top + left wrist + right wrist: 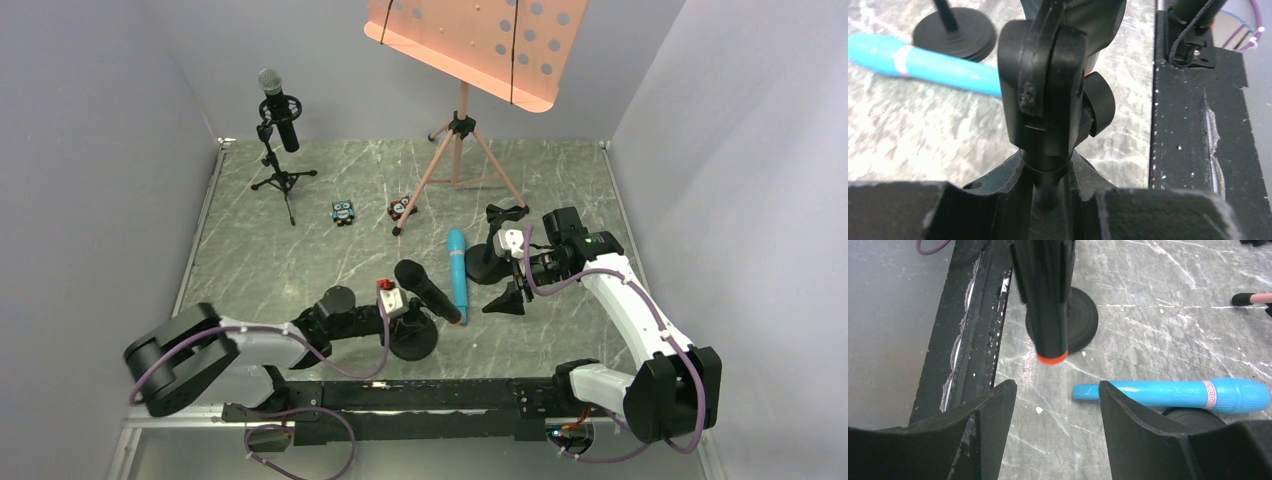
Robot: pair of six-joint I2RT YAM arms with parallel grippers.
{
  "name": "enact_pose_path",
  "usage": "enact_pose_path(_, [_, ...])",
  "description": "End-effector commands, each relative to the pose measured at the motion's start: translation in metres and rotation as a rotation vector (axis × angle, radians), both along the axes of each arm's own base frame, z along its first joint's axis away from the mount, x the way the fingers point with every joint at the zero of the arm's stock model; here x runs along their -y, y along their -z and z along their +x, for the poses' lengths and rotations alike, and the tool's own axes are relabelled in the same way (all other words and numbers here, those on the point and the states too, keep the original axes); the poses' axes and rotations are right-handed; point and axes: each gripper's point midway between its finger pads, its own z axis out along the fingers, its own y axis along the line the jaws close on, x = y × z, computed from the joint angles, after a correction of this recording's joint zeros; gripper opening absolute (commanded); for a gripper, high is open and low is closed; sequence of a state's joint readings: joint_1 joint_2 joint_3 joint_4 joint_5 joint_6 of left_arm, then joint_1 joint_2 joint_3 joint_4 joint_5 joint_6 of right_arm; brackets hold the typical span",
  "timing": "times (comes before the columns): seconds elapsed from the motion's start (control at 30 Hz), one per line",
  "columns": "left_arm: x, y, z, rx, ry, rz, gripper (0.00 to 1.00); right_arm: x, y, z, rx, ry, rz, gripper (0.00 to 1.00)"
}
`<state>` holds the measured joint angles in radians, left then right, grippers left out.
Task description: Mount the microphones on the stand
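Left gripper (1045, 202) clenched on stand stem (1047, 172); right gripper (1055, 389) released. You needed stem braced firm while pressing black microphone (1045, 295) squarely into clip (1045, 85).

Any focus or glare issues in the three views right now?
Top external: even light, soft shadows, no glare. Left wrist: clip stand fills the frame, dark and slightly soft; turquoise microphone behind it blurred. Right wrist: turquoise microphone sharp; black microphone with orange end cap close and soft-edged.

Bright even diffuse light; faint shadows; top view sharp; black microphone (1045, 295) soft-focus in right wrist view.
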<state>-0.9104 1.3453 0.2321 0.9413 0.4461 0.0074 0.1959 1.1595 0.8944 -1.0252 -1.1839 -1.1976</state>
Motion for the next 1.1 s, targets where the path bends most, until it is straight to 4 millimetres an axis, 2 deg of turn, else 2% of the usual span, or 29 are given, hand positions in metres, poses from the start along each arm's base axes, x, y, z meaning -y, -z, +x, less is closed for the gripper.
enact_pose_path(0.0, [-0.021,-0.054,0.033,0.115,-0.178,-0.125,0.0,-0.002,-0.009,-0.001,0.04,-0.019,0.034,0.67])
enact_pose_path(0.17, [-0.071,-0.099,0.076,0.196,-0.439,-0.167,0.0,-0.001,-0.01,-0.001,0.049,-0.017,0.035,0.67])
enact_pose_path(0.37, [-0.144,-0.137,0.137,0.29,-0.753,-0.184,0.0,-0.001,-0.012,-0.002,0.058,-0.018,0.038,0.67])
enact_pose_path(0.53, [-0.173,-0.156,0.188,0.308,-0.825,-0.215,0.0,-0.001,-0.014,-0.003,0.064,-0.017,0.042,0.67])
enact_pose_path(0.7, [-0.201,-0.164,0.239,0.314,-0.902,-0.214,0.0,0.0,-0.015,-0.003,0.071,-0.013,0.042,0.67])
enact_pose_path(0.8, [-0.213,-0.169,0.255,0.302,-0.923,-0.225,0.0,0.0,-0.014,-0.003,0.074,-0.014,0.04,0.67])
enact_pose_path(0.87, [-0.22,-0.165,0.259,0.288,-0.935,-0.217,0.0,0.0,-0.014,-0.003,0.076,-0.015,0.039,0.67])
enact_pose_path(0.97, [-0.235,-0.149,0.255,0.27,-0.977,-0.203,0.0,0.001,-0.014,-0.003,0.076,-0.015,0.037,0.67])
enact_pose_path(1.07, [-0.257,-0.13,0.247,0.258,-1.059,-0.188,0.0,0.0,-0.013,-0.003,0.075,-0.017,0.037,0.67])
